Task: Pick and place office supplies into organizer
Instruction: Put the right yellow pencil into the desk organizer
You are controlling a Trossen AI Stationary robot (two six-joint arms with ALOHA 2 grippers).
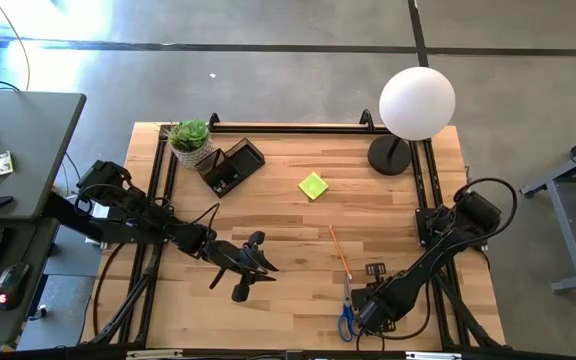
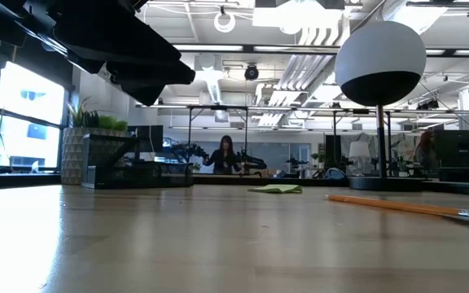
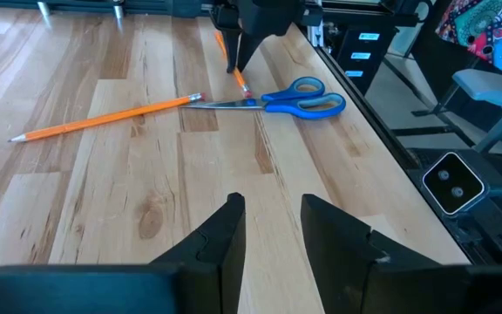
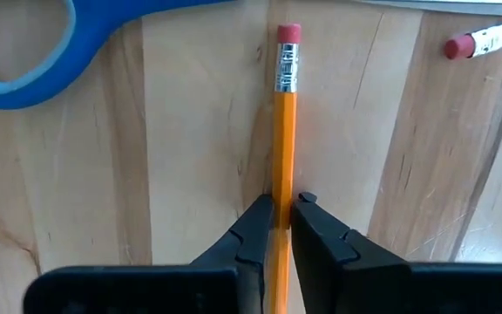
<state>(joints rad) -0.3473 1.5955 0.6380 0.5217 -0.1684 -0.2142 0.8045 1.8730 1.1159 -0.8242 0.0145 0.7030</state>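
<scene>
At left of the high view we see the left claw (image 1: 258, 262) released over bare surface (image 1: 288, 225), the organizer (image 1: 232, 166) upper left and the pad (image 1: 313, 185) near center. At lower right, the right claw (image 4: 282, 228) is clenched on a pencil (image 4: 282, 131) beside the scissors (image 1: 347, 315).

Scissors (image 1: 346, 318) beside pencil (image 1: 339, 252)

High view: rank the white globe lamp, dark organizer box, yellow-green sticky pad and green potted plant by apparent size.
1. White globe lamp, though it stands nearer the overhead camera.
2. Dark organizer box.
3. Green potted plant.
4. Yellow-green sticky pad.
</scene>
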